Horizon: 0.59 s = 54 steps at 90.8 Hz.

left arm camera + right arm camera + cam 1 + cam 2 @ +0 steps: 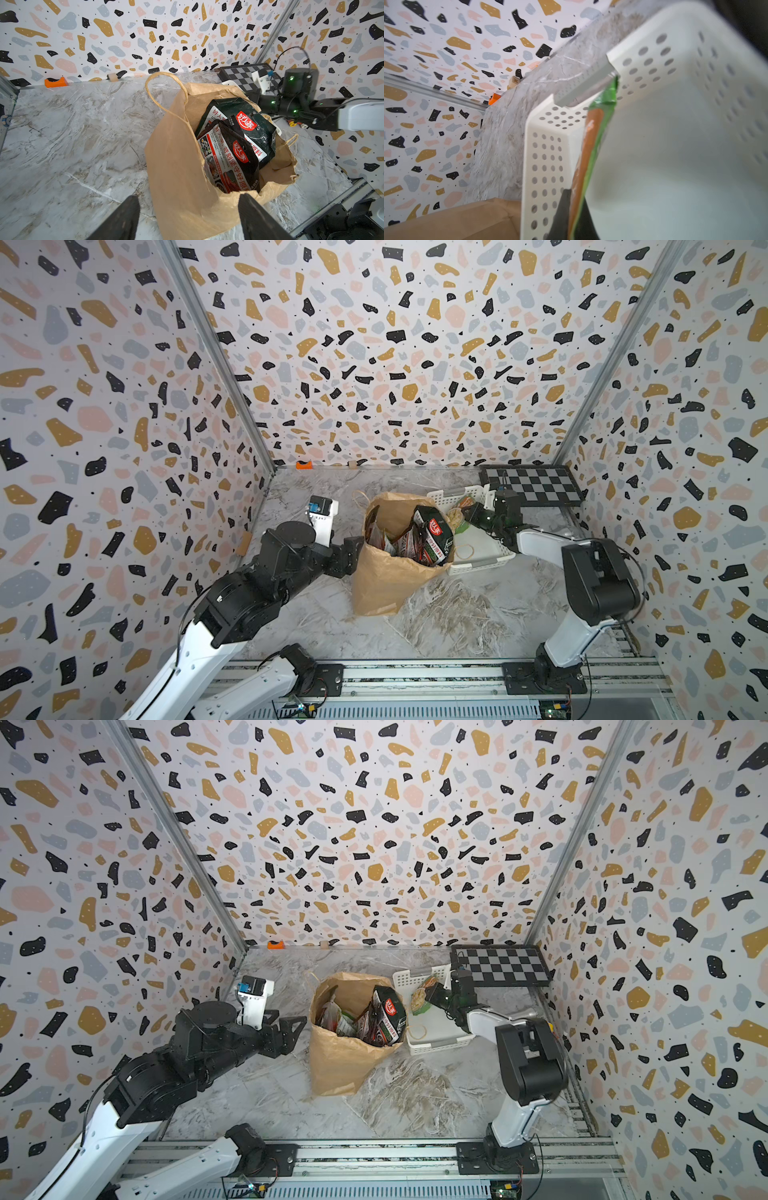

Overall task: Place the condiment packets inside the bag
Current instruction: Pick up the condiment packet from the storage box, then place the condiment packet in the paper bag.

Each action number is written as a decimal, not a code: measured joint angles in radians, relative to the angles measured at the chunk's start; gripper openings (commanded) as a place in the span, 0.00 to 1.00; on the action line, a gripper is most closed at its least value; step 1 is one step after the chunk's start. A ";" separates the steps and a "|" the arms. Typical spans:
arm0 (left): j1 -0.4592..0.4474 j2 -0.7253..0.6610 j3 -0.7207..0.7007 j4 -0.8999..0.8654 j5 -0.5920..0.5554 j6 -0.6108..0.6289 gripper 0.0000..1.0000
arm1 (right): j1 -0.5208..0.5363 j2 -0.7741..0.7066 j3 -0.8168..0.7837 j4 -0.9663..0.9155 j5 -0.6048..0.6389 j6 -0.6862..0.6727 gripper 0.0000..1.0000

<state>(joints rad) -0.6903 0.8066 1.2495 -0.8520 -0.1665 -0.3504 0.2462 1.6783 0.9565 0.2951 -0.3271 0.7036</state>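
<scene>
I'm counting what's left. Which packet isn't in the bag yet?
The green-orange packet, pinched by the right fingers over the white basket. The black-and-white packets already stick out of the brown bag.

Grey marble-look worktop (457, 614) carrying upright brown paper bag (382, 585) near middle, white perforated basket (478, 566) just beside it toward right edge, checkerboard (532, 485) in back right corner, orange block (304, 465) and tan piece (113, 77) at back edge.

Robot lab test cell: grey marble-print table (457, 614) boxed by terrazzo-print wall panels (395, 344) on aluminium corner posts (216, 356); black-and-grey checkerboard panel (532, 485) at table's far right corner; black arm base (552, 672) bolted to slotted metal rail (415, 676) along near edge.
</scene>
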 measured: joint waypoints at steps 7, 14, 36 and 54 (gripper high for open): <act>0.000 0.005 -0.002 0.002 0.000 0.000 0.78 | 0.000 -0.100 0.035 -0.148 0.020 -0.085 0.00; 0.000 0.013 -0.002 0.002 0.002 0.000 0.79 | 0.000 -0.206 0.063 -0.294 0.034 -0.160 0.00; 0.000 0.055 -0.006 0.015 0.028 -0.001 0.76 | -0.001 -0.483 0.242 -0.711 -0.068 -0.309 0.00; 0.000 0.063 -0.045 0.033 0.039 -0.006 0.71 | 0.074 -0.554 0.381 -0.760 -0.358 -0.284 0.00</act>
<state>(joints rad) -0.6903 0.8696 1.2045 -0.8188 -0.1272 -0.3565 0.3199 1.1244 1.3376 -0.4652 -0.6853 0.4194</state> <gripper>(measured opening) 0.724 0.025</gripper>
